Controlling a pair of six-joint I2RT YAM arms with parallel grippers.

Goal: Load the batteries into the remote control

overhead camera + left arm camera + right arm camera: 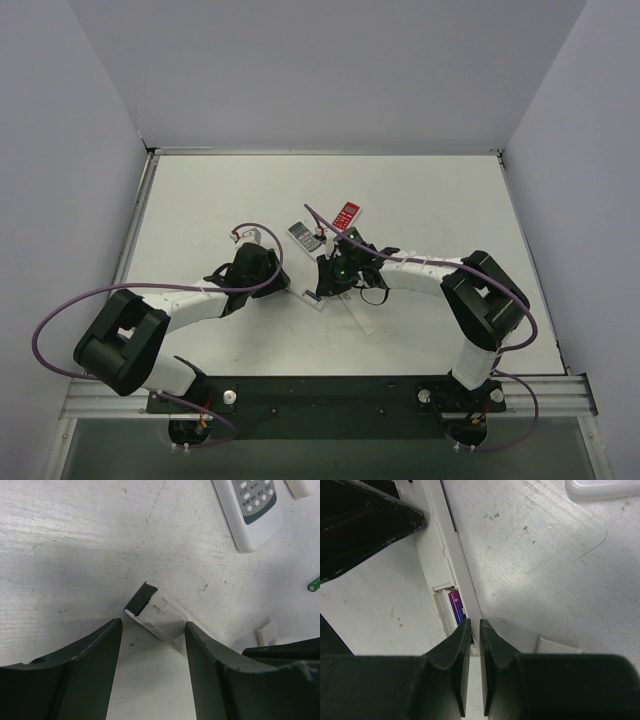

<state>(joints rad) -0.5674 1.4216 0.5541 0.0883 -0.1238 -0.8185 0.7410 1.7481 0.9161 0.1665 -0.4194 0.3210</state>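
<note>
Battery (456, 607) light, slick, rigid: best gripped mid-body. L gripper (153, 624) jaws open astride remote (159, 611); R gripper (475, 627) jaws nrly closed.

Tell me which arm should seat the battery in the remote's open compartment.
Right. The right fingers, nearly closed, sit at the purple battery in the open compartment of the white remote. The left fingers are spread either side of the remote's end, away from the battery.
</note>
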